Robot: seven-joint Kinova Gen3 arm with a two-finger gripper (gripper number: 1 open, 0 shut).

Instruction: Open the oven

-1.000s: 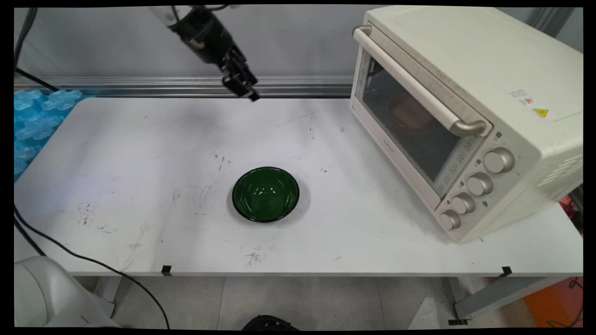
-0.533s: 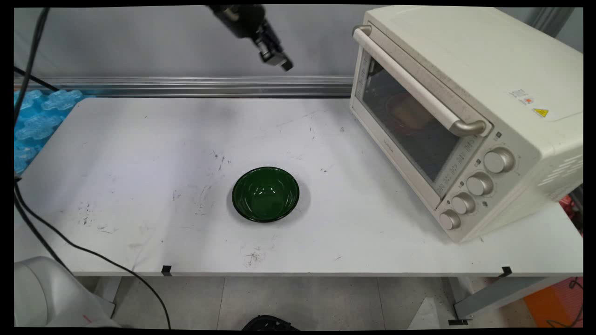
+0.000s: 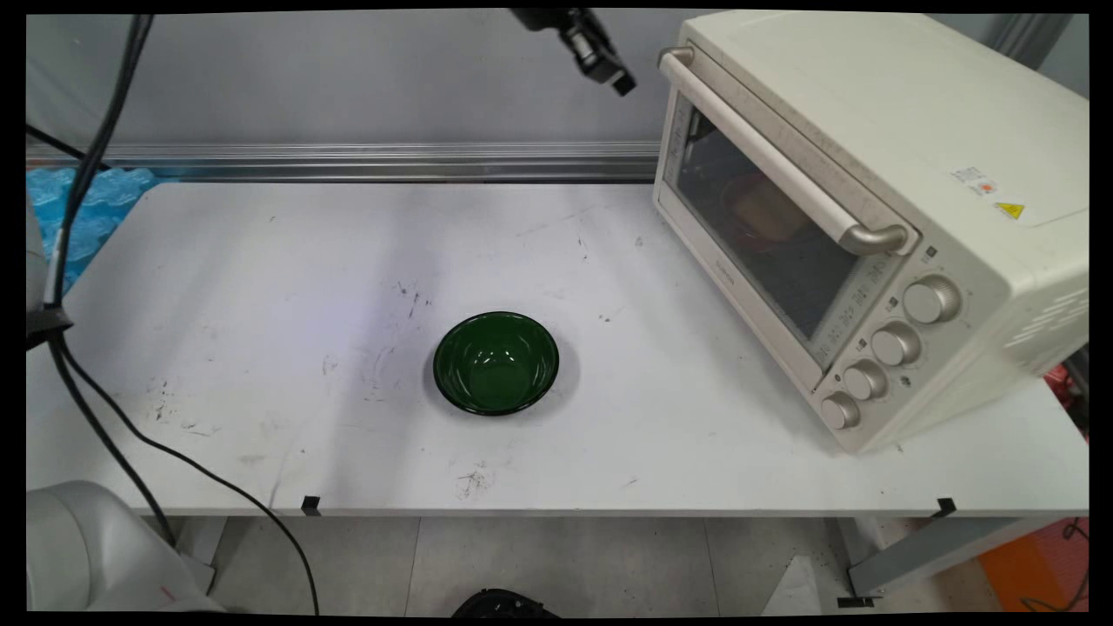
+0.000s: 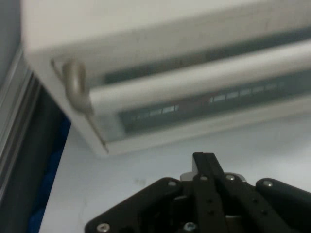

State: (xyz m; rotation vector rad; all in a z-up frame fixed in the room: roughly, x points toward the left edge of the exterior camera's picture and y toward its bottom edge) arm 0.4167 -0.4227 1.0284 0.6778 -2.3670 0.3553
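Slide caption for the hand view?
Shut gripper faces the toaster oven and its door handle.

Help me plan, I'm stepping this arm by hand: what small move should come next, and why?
Probably ease the gripper right toward the oven handle: its fingers are shut, it hangs just left of the handle's far end, and the door is closed.

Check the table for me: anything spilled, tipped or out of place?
Nothing stands out. The green bowl sits upright and empty mid-table, the toaster oven has its door shut, and the claw hangs shut near the door handle, touching nothing.
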